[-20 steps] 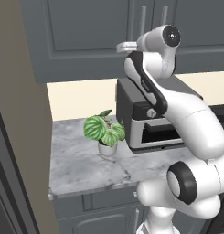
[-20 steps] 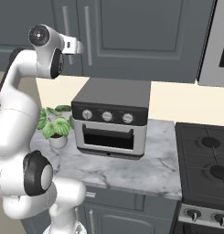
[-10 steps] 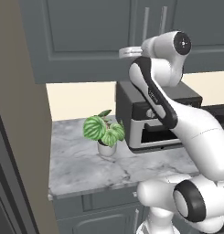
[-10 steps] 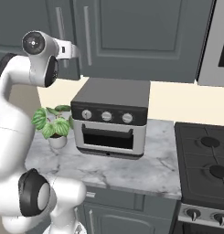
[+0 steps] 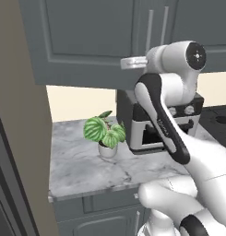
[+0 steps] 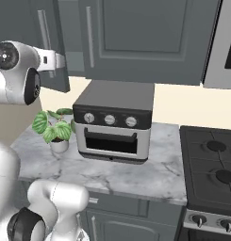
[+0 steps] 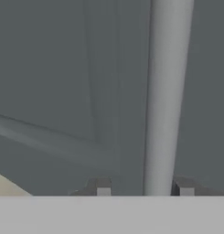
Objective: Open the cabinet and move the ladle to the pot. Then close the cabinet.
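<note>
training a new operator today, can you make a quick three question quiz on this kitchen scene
1. True or false: both doors of the cabinet are shut.
2. In the hand view, what stands between the two finger tips?
A. the silver bar handle
B. a ladle
C. an oven knob
3. What sits on the marble counter between the wall and the toaster oven?

Key
1. False: the left door stands slightly ajar.
2. A. The handle runs up between the jaws of the gripper; whether they clamp it cannot be told.
3. A small potted plant in a white pot.
</note>
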Motion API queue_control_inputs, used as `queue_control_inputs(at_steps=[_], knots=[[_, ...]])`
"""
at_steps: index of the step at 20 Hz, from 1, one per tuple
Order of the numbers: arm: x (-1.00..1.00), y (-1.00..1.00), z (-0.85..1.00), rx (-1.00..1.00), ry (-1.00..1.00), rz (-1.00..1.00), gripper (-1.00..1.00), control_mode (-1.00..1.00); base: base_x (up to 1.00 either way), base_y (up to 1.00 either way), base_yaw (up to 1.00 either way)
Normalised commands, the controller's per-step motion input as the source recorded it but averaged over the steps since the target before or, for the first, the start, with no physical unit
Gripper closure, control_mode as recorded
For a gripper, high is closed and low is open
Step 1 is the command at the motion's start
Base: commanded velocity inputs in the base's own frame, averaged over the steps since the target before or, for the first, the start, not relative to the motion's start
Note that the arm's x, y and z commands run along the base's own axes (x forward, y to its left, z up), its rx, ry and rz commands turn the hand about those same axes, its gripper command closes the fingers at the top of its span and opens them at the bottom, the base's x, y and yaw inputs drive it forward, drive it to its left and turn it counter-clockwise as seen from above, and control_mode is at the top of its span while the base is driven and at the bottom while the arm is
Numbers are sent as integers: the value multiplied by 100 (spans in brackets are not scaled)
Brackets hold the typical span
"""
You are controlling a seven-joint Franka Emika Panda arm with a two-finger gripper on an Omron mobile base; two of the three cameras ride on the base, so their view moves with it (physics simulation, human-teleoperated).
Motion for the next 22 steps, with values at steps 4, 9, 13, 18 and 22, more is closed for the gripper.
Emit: queue_control_inputs(at_steps=[4,9,13,18,22], knots=[[-100,58,11,0,0,0,100,-100,0,0,0],[-100,68,7,0,0,0,100,-100,0,0,0],[-89,76,5,0,0,0,100,-100,0,0,0],[-73,74,3,0,0,0,100,-100,0,0,0],[-47,63,0,0,1,0,100,-100,0,0,0]])
